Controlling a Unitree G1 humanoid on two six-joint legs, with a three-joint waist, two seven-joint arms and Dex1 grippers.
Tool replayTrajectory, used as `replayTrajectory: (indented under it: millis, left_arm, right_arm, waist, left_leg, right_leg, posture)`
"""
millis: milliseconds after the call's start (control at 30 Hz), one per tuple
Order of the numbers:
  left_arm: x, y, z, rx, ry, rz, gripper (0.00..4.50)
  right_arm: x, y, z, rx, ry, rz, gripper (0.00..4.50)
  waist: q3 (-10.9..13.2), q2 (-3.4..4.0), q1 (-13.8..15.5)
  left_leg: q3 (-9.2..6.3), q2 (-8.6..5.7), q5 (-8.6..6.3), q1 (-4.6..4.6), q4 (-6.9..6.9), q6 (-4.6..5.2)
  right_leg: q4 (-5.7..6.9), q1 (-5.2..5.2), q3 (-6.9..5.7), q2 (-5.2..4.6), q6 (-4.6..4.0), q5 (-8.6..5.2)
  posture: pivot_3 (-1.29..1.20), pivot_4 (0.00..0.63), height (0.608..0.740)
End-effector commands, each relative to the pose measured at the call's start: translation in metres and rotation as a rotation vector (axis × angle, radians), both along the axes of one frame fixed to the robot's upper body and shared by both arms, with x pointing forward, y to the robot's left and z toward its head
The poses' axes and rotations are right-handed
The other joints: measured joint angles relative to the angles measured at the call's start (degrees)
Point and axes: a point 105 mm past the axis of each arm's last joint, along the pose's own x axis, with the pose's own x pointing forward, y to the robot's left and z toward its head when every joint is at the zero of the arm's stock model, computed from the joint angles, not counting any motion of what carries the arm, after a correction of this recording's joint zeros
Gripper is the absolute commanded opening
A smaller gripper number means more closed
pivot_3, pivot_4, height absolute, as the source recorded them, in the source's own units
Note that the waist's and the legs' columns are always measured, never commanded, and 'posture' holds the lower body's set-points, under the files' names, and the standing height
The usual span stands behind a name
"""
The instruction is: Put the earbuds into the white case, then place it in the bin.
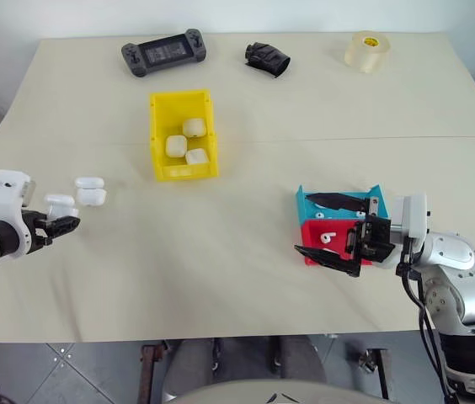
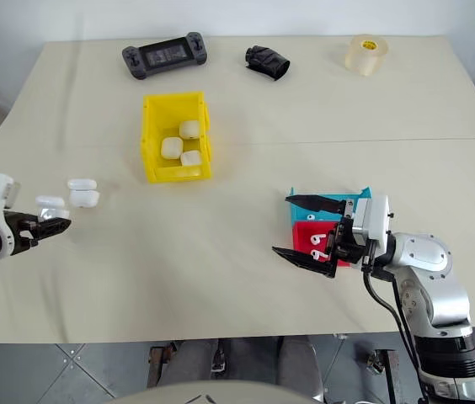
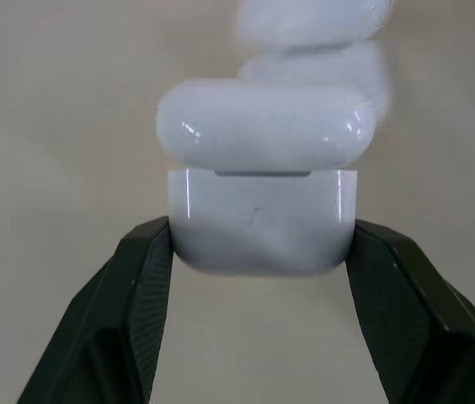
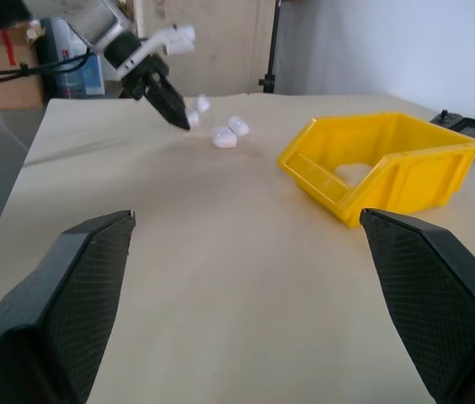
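Glossy white case [image 3: 263,215] pinched by left gripper [image 1: 62,224] for loading; right gripper [image 1: 338,229] spread over earbuds [image 1: 325,237].

white case [image 3: 263,210]: glossy smooth plastic | bin [image 1: 183,126]: yellow plastic | table [image 1: 221,252]: matt

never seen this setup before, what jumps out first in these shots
The yellow bin stands mid-table with three white cases inside. At the table's left edge, the left gripper is shut on a white case. The right gripper hangs open over the blue and red trays.
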Motion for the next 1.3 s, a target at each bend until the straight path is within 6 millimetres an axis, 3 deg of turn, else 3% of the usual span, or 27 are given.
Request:
replayTrajectory:
  millis: [33,100,200,267,467,700,800,867,1033,1133,1300]
  left_arm:
    - [-0.014,-0.037,0.038,0.018,-0.335,-0.296,2.74]
    - [-0.025,-0.070,0.044,-0.085,-0.480,-0.454,2.74]
    - [-0.030,-0.092,0.032,-0.111,-0.494,-0.537,2.74]
    - [-0.033,-0.119,0.023,-0.096,-0.505,-0.656,2.74]
    - [-0.042,-0.185,0.022,-0.279,-0.626,-0.914,2.74]
    - [-0.052,-0.237,0.001,-0.388,-0.666,-1.185,2.74]
    - [-0.047,-0.259,0.006,-0.418,-0.711,-1.239,2.74]
    - [-0.046,-0.270,0.012,-0.449,-0.723,-1.277,2.74]
    - [-0.048,-0.290,0.016,-0.432,-0.728,-1.335,2.74]
    - [-0.049,-0.298,0.016,-0.435,-0.732,-1.345,2.74]
    - [-0.042,-0.301,0.017,-0.444,-0.740,-1.298,2.74]
  right_arm:
    - [-0.001,-0.012,0.006,-0.018,-0.023,-0.028,4.50]
    - [0.001,-0.018,0.006,-0.035,-0.023,-0.045,4.50]
    - [0.002,-0.025,0.008,-0.051,-0.020,-0.061,4.50]
    - [0.001,-0.036,0.013,-0.079,-0.028,-0.087,4.50]
    - [-0.003,-0.068,0.019,-0.155,-0.036,-0.199,4.50]
    - [-0.022,-0.105,0.021,-0.234,-0.022,-0.342,4.50]
    - [-0.035,-0.127,0.019,-0.299,0.020,-0.413,4.50]
    - [-0.041,-0.144,0.018,-0.338,0.050,-0.466,4.50]
    - [-0.053,-0.162,0.018,-0.416,0.086,-0.529,4.50]
    - [-0.052,-0.159,0.016,-0.459,0.112,-0.522,4.50]
    - [-0.039,-0.130,0.005,-0.601,0.255,-0.476,4.50]
  waist:
    - [0.0,0.00,0.1]
    - [0.0,0.00,0.4]
    - [0.0,-0.03,0.9]
    - [0.0,-0.03,1.0]
    - [-0.1,-0.10,1.5]
    - [-0.1,-0.05,1.4]
    - [-0.1,-0.04,1.6]
    - [-0.1,-0.05,1.7]
    - [-0.1,-0.03,1.4]
    - [-0.1,0.05,1.3]
    - [-0.2,0.19,1.4]
  left_leg:
    - [0.02,-0.01,0.00,0.00,-0.02,0.00]
    - [0.03,0.01,0.00,-0.01,0.00,0.01]
    - [0.06,0.02,-0.01,-0.01,0.05,0.02]
    - [0.09,0.03,0.00,0.00,0.05,0.02]
    - [0.15,-0.04,-0.01,-0.02,0.15,0.19]
    - [0.23,-0.07,0.00,0.00,0.18,0.22]
    - [0.23,-0.08,0.01,0.00,0.24,0.25]
    - [0.22,-0.07,0.00,-0.02,0.40,0.30]
    - [0.11,-0.04,-0.07,0.11,0.45,0.42]
    - [0.03,0.00,-0.07,0.17,0.48,0.41]
    - [-0.05,0.02,-0.07,0.20,0.49,0.42]
  right_leg:
    - [-0.08,0.03,-0.01,-0.02,0.00,0.00]
    - [-0.23,0.10,-0.06,-0.01,-0.01,0.01]
    - [-0.22,0.13,-0.08,-0.02,0.00,0.03]
    - [-0.18,0.12,-0.08,0.01,-0.01,0.03]
    - [-0.21,0.21,-0.08,-0.04,0.05,0.08]
    - [-0.24,0.24,-0.11,-0.01,0.05,0.08]
    - [-0.25,0.28,-0.11,0.00,0.05,0.08]
    - [-0.28,0.42,-0.21,-0.01,0.06,0.08]
    - [-0.58,0.77,-0.34,0.01,0.07,0.08]
    - [-0.72,0.89,-0.36,0.01,0.07,0.08]
    - [-0.78,0.97,-0.39,0.00,0.06,0.08]
  posture:
    - [0.00,0.150,0.740]
    - [0.00,0.150,0.740]
    - [0.00,0.150,0.740]
    - [0.00,0.150,0.740]
    - [0.00,0.150,0.740]
    - [0.00,0.150,0.740]
    - [0.00,0.150,0.740]
    - [0.00,0.150,0.740]
    - [0.00,0.150,0.740]
    - [0.00,0.150,0.740]
    - [0.00,0.150,0.740]
